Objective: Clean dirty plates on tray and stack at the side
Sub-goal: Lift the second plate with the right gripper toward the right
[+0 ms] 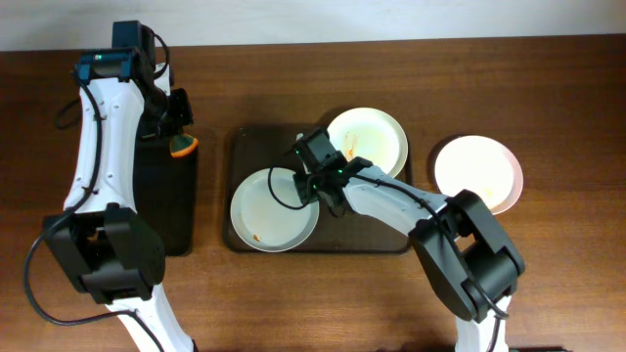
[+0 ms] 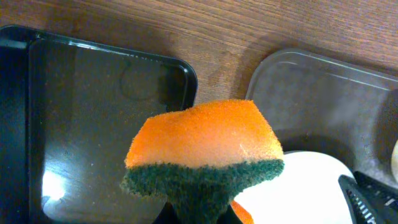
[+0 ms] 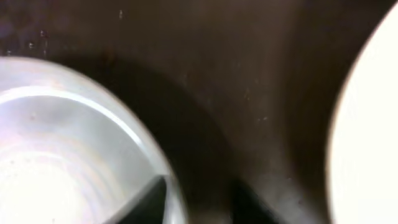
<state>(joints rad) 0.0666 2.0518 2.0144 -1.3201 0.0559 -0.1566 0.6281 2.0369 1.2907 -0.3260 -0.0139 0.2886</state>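
The dark brown tray [image 1: 256,147] holds two plates. The front-left plate [image 1: 266,210] has a small orange smear; the back-right plate [image 1: 377,132] has orange streaks. A third plate [image 1: 477,174] lies on the table to the right of the tray. My right gripper [image 1: 311,182] is open and straddles the front-left plate's right rim [image 3: 62,143], one finger over the plate and one outside [image 3: 199,202]. My left gripper [image 1: 179,132] is shut on an orange and green sponge [image 2: 205,143], held above the narrow black tray's back right corner.
The narrow black tray [image 1: 166,200] lies left of the brown tray and also shows in the left wrist view [image 2: 93,124]. There the brown tray's corner [image 2: 311,87] and the front-left plate [image 2: 298,186] lie to the right. Bare wooden table surrounds them.
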